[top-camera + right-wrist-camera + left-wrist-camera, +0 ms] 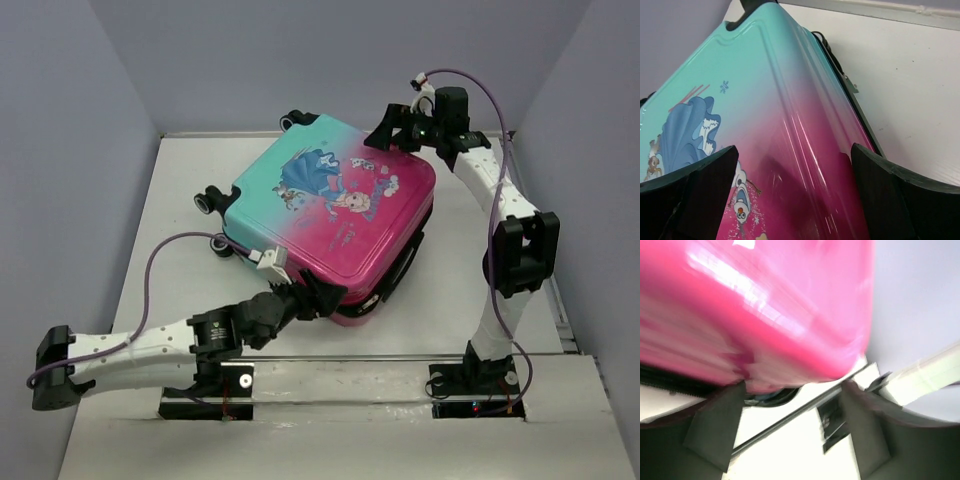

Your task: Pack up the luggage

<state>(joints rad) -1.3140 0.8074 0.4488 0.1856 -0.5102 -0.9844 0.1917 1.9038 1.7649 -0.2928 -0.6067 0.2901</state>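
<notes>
Luggage (pixel 330 215) lies closed; left hand (pixel 322 297) and right hand (pixel 386 131) both gape beside it.

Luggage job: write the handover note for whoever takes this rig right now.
Left gripper: open, holding nothing, at the pink near edge of the luggage.
Right gripper: open, holding nothing, over the far pink corner.
Luggage: lying flat on the table, lid down, wheels toward the left. A dark gap shows along its right side.
Done: the lid is down. The contents are not visible.
Left: probably pressing the shell fully shut and fastening it. Whether the zip is closed cannot be seen.
</notes>
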